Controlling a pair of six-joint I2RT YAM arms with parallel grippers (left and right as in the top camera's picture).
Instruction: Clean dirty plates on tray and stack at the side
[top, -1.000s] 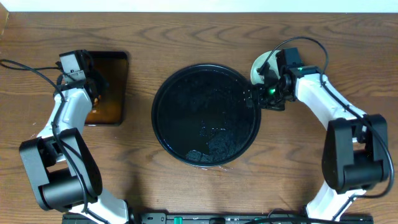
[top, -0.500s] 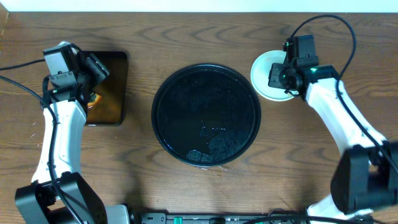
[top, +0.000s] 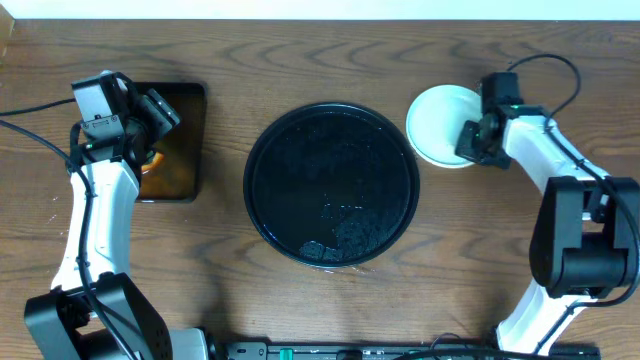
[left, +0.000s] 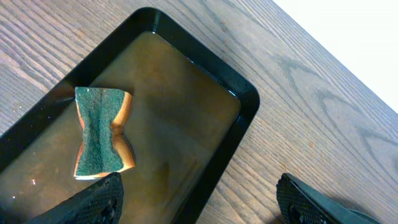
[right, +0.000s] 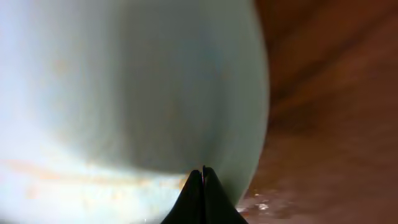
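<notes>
The tray (top: 330, 150), round, black and wet, lies mid-table with no plate on it. A pale mint plate (top: 438, 122) sits on the wood to its right. My right gripper (top: 470, 140) is shut at that plate's right edge. In the right wrist view the closed tips (right: 202, 171) rest over the plate (right: 124, 93) with nothing between them, and a faint orange streak (right: 74, 171) shows near the rim. My left gripper (left: 202, 199) hangs open above a green-topped sponge (left: 102, 132), apart from it.
The sponge lies in brown liquid in a small rectangular black tray (left: 245, 99) at the far left (top: 190, 150). Cables trail from both arms. The arm bases stand at the table's front edge.
My right gripper left the round tray's right edge, shut, and moved to the plate's right side. My left gripper opened and rose off the sponge, which stays in the rectangular tray.
</notes>
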